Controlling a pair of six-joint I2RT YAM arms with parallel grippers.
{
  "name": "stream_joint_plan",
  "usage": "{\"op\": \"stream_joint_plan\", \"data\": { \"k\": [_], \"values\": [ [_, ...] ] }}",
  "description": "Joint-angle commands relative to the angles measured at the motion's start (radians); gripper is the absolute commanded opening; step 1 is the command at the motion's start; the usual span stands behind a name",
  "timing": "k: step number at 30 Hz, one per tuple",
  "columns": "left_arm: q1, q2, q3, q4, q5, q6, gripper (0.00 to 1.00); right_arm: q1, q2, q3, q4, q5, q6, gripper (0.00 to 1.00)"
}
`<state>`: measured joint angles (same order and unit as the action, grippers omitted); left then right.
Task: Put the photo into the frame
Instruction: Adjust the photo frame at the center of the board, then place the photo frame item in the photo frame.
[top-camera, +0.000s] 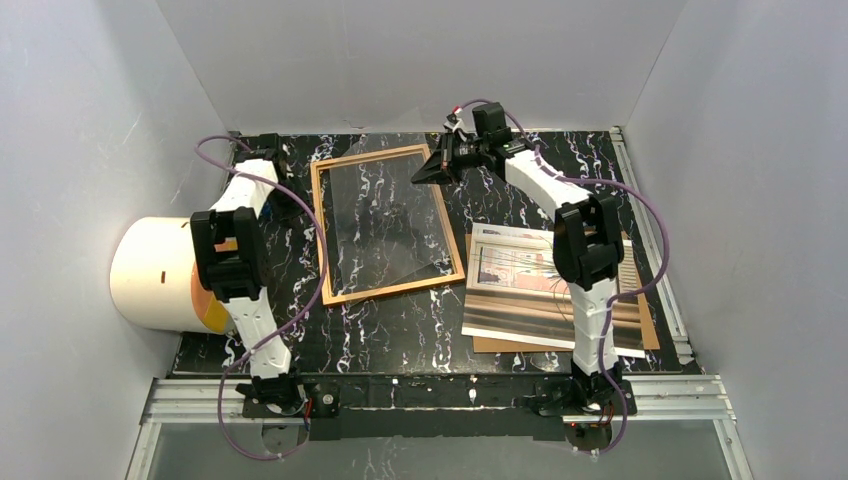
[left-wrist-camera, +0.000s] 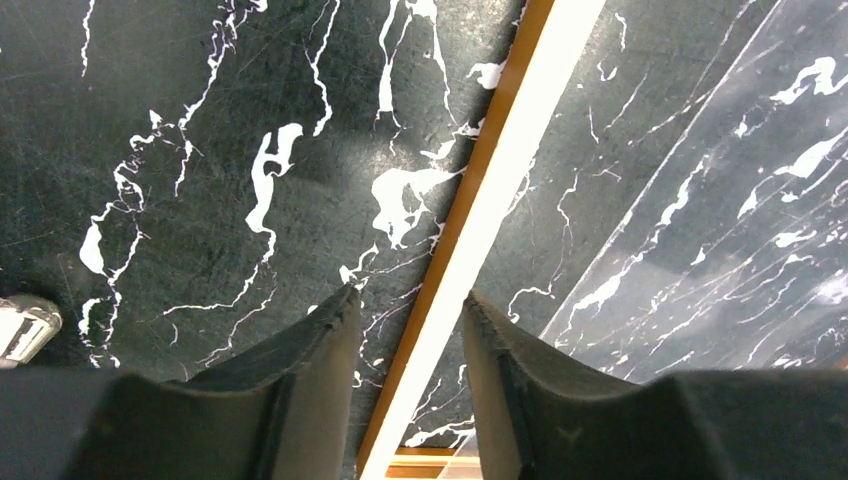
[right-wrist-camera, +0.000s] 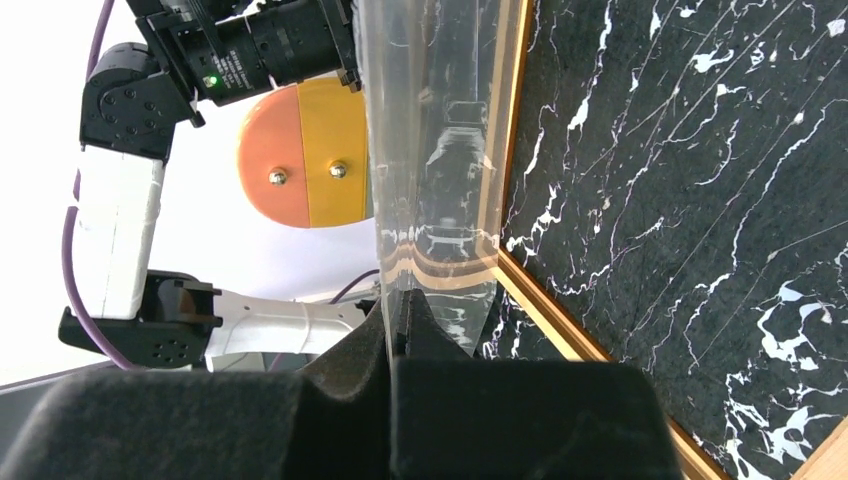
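Note:
The orange-brown frame (top-camera: 400, 287) lies flat mid-table. Its clear pane (top-camera: 385, 215) is tilted up at the far right corner, where my right gripper (top-camera: 425, 172) is shut on it. The right wrist view shows the fingers (right-wrist-camera: 400, 300) pinching the pane's edge (right-wrist-camera: 430, 150) above the frame rail (right-wrist-camera: 545, 310). My left gripper (top-camera: 290, 208) is open at the frame's left rail. In the left wrist view its fingers (left-wrist-camera: 410, 295) straddle the rail (left-wrist-camera: 500, 170) without touching it, and the pane (left-wrist-camera: 720, 200) is on the right. The photo (top-camera: 515, 275) lies face up at the right front.
The photo rests on a plain brown backing board (top-camera: 645, 325), partly under the right arm. A white cylinder with an orange and yellow end (top-camera: 160, 275) lies off the table's left edge, behind the left arm. Metal rails edge the marble tabletop (top-camera: 400, 330).

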<state>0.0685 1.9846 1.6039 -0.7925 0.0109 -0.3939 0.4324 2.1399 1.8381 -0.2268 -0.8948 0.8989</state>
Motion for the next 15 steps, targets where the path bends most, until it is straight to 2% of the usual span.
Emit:
{"op": "stream_joint_plan", "data": {
  "k": [1,7,15],
  "values": [
    [0.002,0.045,0.044,-0.002,-0.036,-0.026,0.37,0.002,0.052,0.055,0.065,-0.052,0.057,0.01],
    [0.006,0.115,0.098,0.008,0.03,-0.002,0.33,0.001,0.118,0.1,0.109,-0.066,0.057,0.01],
    [0.011,0.167,0.119,0.015,0.041,0.0,0.29,-0.002,0.151,0.115,0.187,-0.077,0.022,0.01]
  ]
}}
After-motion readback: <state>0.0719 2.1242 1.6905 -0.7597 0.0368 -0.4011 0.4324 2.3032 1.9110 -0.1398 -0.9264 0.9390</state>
